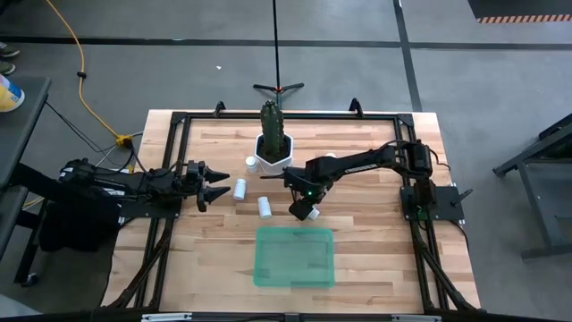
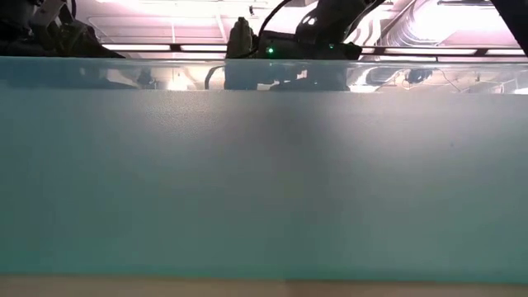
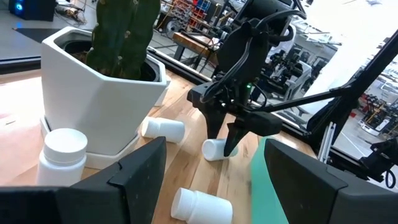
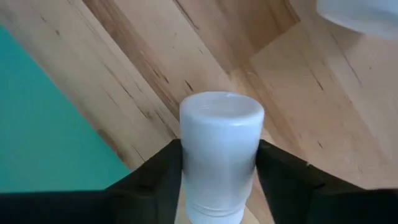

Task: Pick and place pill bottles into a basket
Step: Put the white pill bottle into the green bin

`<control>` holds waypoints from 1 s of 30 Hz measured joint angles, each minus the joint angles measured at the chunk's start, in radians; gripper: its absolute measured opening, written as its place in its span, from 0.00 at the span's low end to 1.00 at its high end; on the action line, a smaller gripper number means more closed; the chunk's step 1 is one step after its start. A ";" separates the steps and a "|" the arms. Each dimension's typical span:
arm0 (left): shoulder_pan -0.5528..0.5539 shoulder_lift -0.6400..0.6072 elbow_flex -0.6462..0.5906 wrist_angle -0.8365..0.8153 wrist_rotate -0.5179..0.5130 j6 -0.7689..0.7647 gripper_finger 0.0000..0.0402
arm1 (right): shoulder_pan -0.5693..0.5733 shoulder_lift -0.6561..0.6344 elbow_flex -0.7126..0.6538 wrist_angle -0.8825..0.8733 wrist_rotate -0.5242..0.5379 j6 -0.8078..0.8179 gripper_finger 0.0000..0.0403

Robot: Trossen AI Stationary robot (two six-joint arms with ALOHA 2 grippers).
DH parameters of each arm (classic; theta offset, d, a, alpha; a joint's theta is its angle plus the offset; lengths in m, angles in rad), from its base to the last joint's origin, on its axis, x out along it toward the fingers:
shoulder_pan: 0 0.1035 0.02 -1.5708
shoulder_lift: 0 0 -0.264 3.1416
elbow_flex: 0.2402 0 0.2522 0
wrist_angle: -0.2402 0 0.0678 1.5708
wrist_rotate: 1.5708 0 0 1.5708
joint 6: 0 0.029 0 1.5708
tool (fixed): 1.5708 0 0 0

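Observation:
My right gripper [image 1: 302, 209] is shut on a white pill bottle [image 4: 221, 149] just beyond the far edge of the green basket [image 1: 295, 257], low over the table. My left gripper [image 1: 217, 186] is open and empty at the table's left, fingers pointing right. Three pill bottles lie on their sides on the wood [image 1: 239, 189] [image 1: 264, 207]. One stands upright [image 1: 251, 164] beside the white hexagonal cactus pot [image 1: 273, 148]. One of these bottles shows at the edge of the right wrist view. My right gripper pinches the bottle's round side wall [image 4: 186, 155] between its two fingers [image 4: 283, 180], coming slanting down from the table's right. The bottle lies across the fingers, one flat end [image 4: 221, 112] sticking out to the side. Whether it touches the table, I cannot tell.
The basket's translucent green wall [image 2: 264, 181] fills the low view. The cactus pot stands at the table's far middle, close behind the right arm [image 1: 357, 165]. Bare wood lies on both sides of the basket.

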 joint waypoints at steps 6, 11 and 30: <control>0.000 0.000 0.000 0.000 0.000 -0.030 0.76 | 0.000 0.000 0.000 0.034 -0.046 -0.021 0.31; 0.000 0.000 0.000 0.008 0.000 -0.049 0.76 | 0.000 0.000 0.000 0.058 -0.091 -0.026 0.30; 0.000 0.000 0.000 0.075 -0.002 -0.087 0.76 | -0.008 -0.166 0.003 0.658 -0.121 0.044 0.29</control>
